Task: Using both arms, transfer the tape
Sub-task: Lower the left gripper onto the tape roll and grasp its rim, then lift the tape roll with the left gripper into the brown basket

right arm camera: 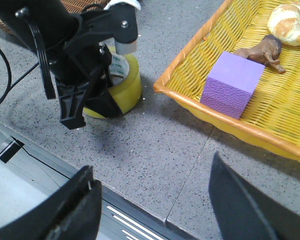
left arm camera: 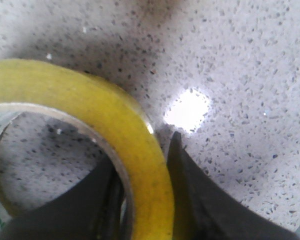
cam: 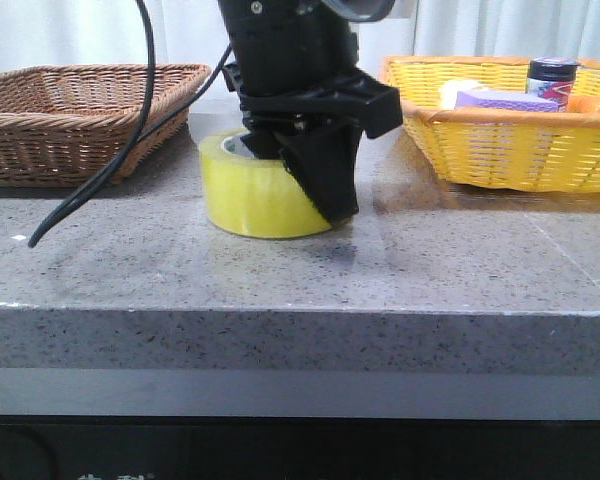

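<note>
The left arm reaches straight down, its pincer (cam: 298,170) closed across the tape (cam: 250,195) wall; the right pincer (right arm camera: 155,210) hangs above, jaws spread wide.

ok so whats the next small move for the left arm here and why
Probably lift the tape straight up a little. The left pincer has one finger inside the core and one outside, straddling the roll's wall, and the roll sits flat on the counter. It looks gripped, though how firmly is unclear. The right pincer waits open and apart, so raising the roll would ready the handover.
</note>
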Robot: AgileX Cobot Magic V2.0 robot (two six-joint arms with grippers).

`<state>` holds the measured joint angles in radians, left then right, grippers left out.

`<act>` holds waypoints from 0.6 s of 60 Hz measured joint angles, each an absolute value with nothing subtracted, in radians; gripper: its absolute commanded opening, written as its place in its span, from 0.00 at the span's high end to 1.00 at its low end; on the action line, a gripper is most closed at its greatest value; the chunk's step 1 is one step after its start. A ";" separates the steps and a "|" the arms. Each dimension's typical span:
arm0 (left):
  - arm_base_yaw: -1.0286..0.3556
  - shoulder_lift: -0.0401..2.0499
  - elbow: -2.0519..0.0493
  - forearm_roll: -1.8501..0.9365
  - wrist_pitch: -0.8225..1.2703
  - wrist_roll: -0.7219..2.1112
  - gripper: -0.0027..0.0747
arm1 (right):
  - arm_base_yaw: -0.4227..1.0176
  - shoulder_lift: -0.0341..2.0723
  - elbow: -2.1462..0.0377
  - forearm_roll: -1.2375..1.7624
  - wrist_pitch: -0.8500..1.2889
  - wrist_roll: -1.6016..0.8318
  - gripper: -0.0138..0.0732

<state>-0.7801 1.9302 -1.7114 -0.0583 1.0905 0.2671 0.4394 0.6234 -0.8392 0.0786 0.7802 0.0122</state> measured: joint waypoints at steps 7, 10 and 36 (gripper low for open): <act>-0.780 1.930 -1.755 -0.058 1.118 0.267 0.84 | 0.439 0.623 -0.839 0.079 0.780 0.012 0.28; -0.780 1.930 -1.776 -0.058 1.133 0.267 0.84 | 0.439 0.623 -0.839 0.079 0.780 0.012 0.28; -0.660 1.858 -1.956 -0.046 1.215 0.267 0.84 | 0.439 0.623 -0.839 0.079 0.780 0.012 0.28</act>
<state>-0.6602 1.8583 -1.9559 -0.0456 1.2147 0.2671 0.4394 0.6234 -0.8392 0.0786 0.7802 0.0122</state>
